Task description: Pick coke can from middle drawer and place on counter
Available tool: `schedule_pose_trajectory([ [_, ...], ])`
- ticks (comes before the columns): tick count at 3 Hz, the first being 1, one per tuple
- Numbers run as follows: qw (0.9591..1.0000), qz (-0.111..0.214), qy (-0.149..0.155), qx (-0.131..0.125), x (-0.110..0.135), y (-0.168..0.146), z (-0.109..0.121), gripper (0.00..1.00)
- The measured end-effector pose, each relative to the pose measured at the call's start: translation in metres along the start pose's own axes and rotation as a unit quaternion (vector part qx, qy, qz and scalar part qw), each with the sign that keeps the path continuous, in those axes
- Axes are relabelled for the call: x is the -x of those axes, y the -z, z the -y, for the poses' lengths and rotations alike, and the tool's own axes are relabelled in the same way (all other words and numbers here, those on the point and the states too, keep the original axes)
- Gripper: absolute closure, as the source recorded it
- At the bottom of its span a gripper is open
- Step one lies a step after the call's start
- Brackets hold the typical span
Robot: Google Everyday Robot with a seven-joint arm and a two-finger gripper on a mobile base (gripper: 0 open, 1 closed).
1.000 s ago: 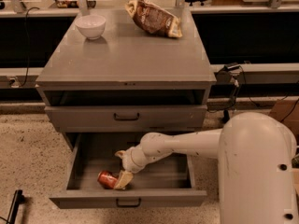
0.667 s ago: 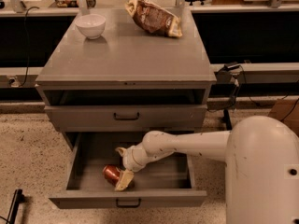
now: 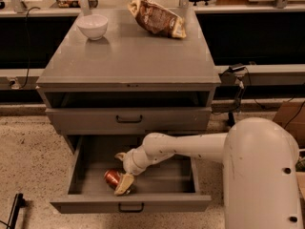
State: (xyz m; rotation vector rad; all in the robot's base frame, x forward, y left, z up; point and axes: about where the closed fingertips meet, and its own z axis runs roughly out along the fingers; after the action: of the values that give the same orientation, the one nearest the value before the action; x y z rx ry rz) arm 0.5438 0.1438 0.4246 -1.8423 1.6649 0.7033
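The coke can [image 3: 111,177], red with a silvery end, lies on its side at the front left of the floor of the open drawer [image 3: 131,202], the lowest one, pulled out. My gripper [image 3: 121,171] reaches down into that drawer from the right. Its fingers stand apart: one tan fingertip [image 3: 123,184] rests against the can's right side, the other [image 3: 119,155] is behind the can, apart from it. The can is not lifted. The counter [image 3: 128,56] is the grey top of the cabinet above.
A white bowl [image 3: 92,26] stands at the counter's back left and a brown and yellow snack bag [image 3: 157,18] lies at its back right. A taller-fronted drawer [image 3: 128,119] is closed above the open one. My white arm and base [image 3: 259,175] fill the lower right.
My gripper is where it was within the drawer, and the can has been nudged a little towards the back. It still lies on the drawer floor.
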Motion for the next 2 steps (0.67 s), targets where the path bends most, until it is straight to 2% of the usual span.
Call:
schedule_pose_trajectory([
  [1,0.9999,0.002,-0.012,0.001,-0.0035,-0.0039,0.0045,0.31],
  [2,0.9997,0.008,-0.021,0.006,-0.0056,-0.0051,0.0071,0.37],
])
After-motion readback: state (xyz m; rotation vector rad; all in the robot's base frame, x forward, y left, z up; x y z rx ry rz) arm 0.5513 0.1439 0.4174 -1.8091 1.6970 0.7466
